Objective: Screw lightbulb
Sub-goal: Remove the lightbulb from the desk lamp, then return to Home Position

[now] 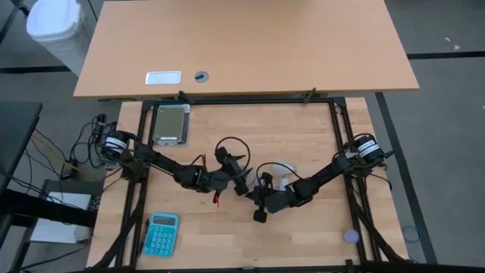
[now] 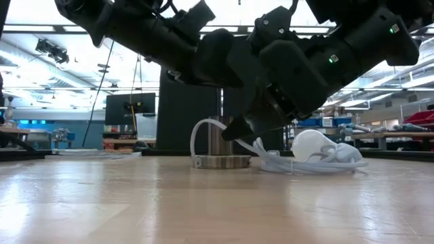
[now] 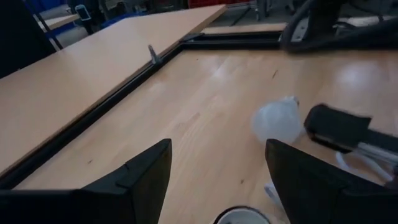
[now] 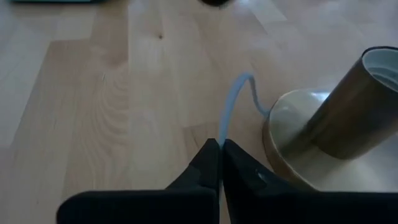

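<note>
The grey socket (image 2: 220, 152) stands upright on its round base on the wooden table (image 1: 303, 243); it also shows in the right wrist view (image 4: 348, 112). Its white cord (image 2: 203, 129) loops beside it. The white lightbulb (image 2: 315, 146) lies on its side on the table, among the coils of the cord, and the left wrist view shows the lightbulb (image 3: 277, 121) too. My left gripper (image 3: 217, 177) hovers open just over the socket, pointing toward the bulb and touching nothing. My right gripper (image 4: 221, 149) is shut on the cord next to the socket. My right gripper pinches the white cord (image 4: 222, 134) between its two fingertips, a short way from the socket's base. The fingers slant down toward the table. From the hold the cord curves slack to the base (image 4: 280, 118); its other coils lie on the table.
A teal calculator (image 1: 161, 233) lies near the front left. A silver tray (image 1: 170, 123) sits at the far left. A small purple disc (image 1: 350, 236) lies front right. A black frame rail (image 1: 242, 100) bounds the far edge, with a larger table (image 1: 250, 45) beyond it.
</note>
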